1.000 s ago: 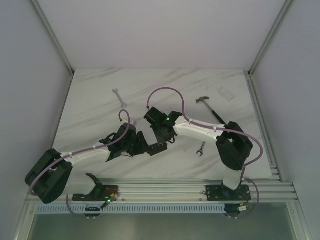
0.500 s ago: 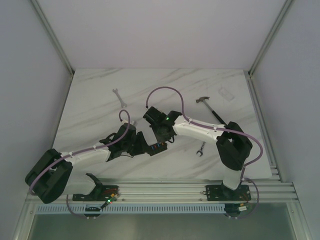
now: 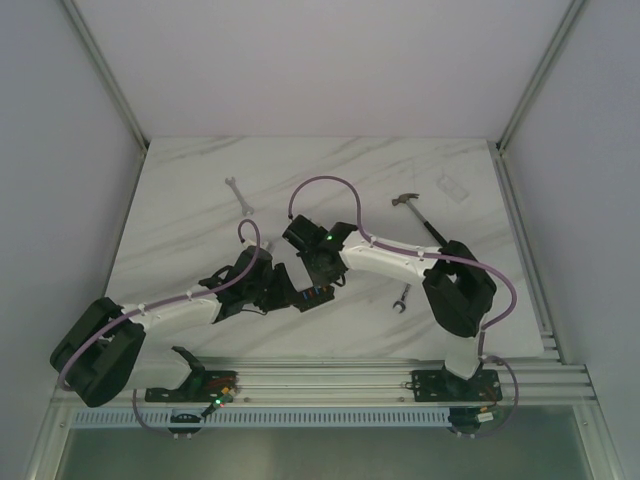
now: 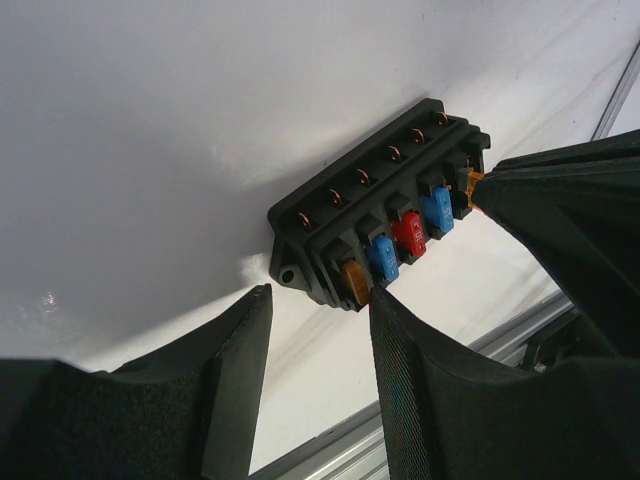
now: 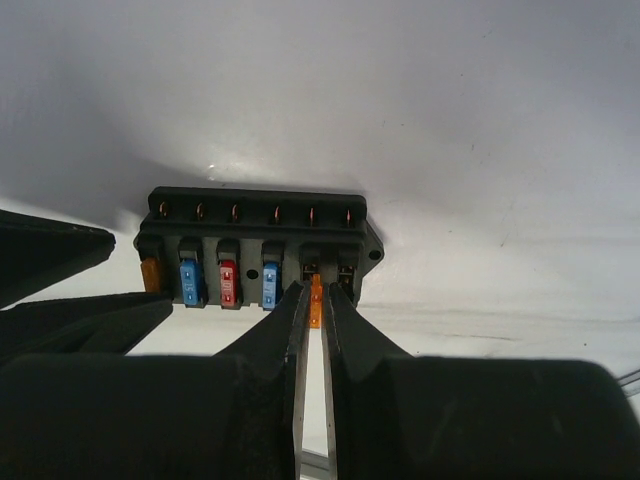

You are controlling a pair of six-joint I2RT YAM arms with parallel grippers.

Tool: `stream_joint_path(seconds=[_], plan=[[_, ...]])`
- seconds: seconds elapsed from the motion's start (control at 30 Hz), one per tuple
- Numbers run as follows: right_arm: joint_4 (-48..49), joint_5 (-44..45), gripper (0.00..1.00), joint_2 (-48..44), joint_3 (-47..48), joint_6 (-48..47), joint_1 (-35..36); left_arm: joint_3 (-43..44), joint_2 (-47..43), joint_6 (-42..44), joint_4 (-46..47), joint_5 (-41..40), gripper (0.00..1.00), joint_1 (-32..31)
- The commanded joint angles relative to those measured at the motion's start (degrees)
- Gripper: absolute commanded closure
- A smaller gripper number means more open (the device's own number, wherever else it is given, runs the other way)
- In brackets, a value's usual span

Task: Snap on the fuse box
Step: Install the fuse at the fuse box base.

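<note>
The fuse box [image 5: 255,235] lies flat on the white table [image 5: 450,120], close to the front rail [image 4: 500,340], with bare surface beyond it. My right gripper [image 5: 313,312] is pinched narrowly on an orange fuse [image 5: 315,288] at the box's front edge. My left gripper [image 4: 320,300] stands half-wide, its fingertips flanking the box's end corner.

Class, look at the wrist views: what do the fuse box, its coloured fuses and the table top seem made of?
The fuse box: likely moulded black plastic, matte, with crisp ribs. The fuses: glossy, slightly translucent coloured plastic. The table top: white with grey veins, soft sheen; marble or a marble-look laminate, unclear.
</note>
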Motion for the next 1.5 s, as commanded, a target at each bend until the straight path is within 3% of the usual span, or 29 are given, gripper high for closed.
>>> stream_joint_path(seconds=[0.0, 1.47], plan=[[-1.0, 0.6, 1.00, 1.4, 2.0, -1.0, 0.5, 0.8, 0.7, 0.2, -1.2, 0.2, 0.48, 0.5], [-1.1, -1.2, 1.00, 0.8, 2.9, 0.2, 0.5, 0.4, 0.5, 0.2, -1.2, 0.3, 0.50, 0.8]])
